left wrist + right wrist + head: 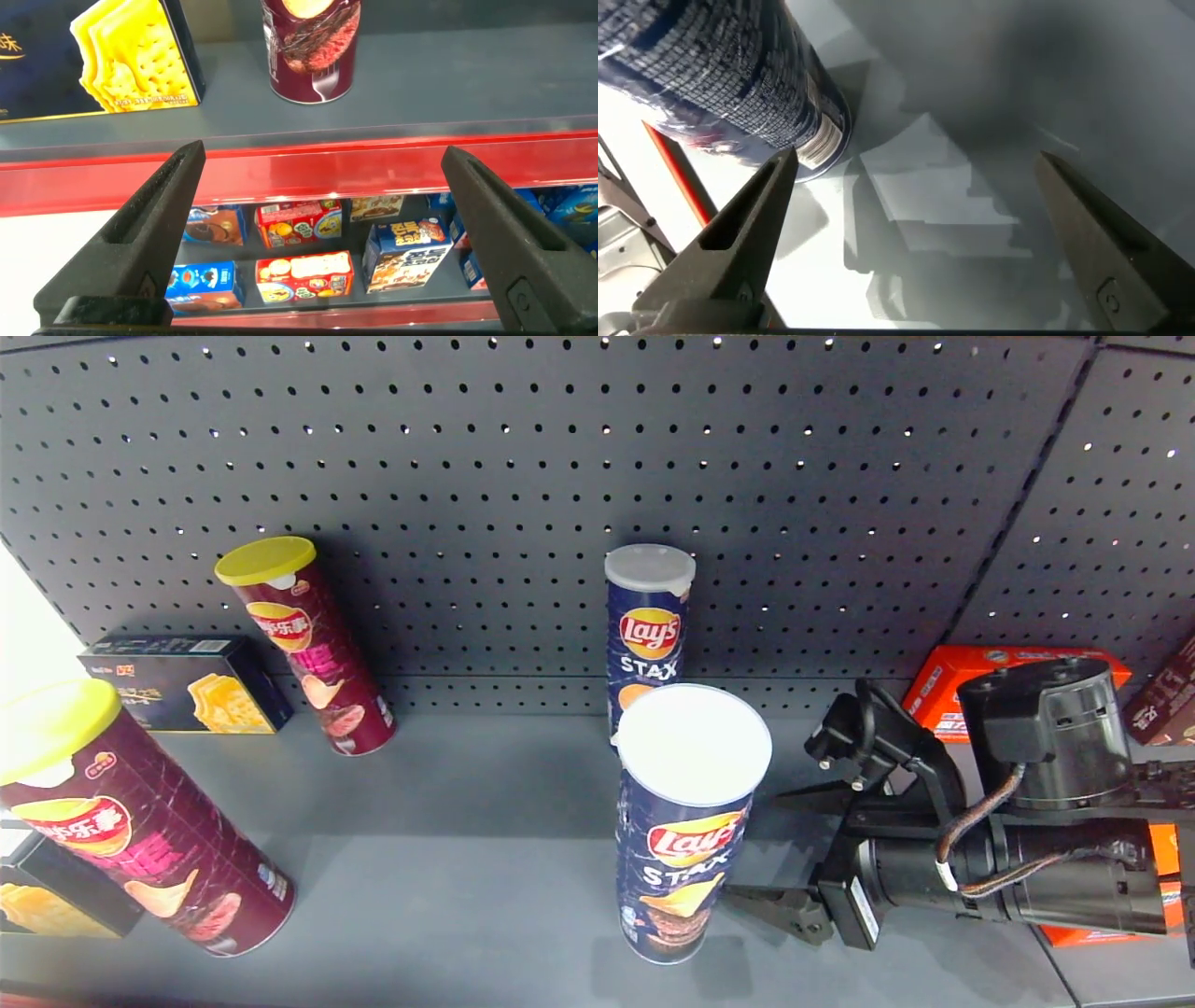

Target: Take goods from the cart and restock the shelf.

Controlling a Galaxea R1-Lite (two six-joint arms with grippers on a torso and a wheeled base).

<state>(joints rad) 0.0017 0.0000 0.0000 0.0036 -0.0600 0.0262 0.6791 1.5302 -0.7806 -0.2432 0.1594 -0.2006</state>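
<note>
"Four cans on the shelf rn. Is it done?"

"Partly, imo. Front blue can stands mid-shelf near the front edge, w/ the back blue can right behind it at the back edge. Front red can is at the front-left corner, and the back red can is toward the back-left. Dark box sits at the left edge and the orange boxes at the right end. There's plenty of bare shelf btw them, so prob more to stock."

"R gripper?"

"It's low over the shelf, right of the front blue can. Fingers are wide apart and hold nothing. The can is just past the tips, not btw them, so I'd call it placed. Can't tell if a tip touches it."

"L gripper?"

"Also spread wide and empty. It's out in front of the front edge, toward the left corner, touching nothing."

"Next?"

"Prob fetch another item."
</note>
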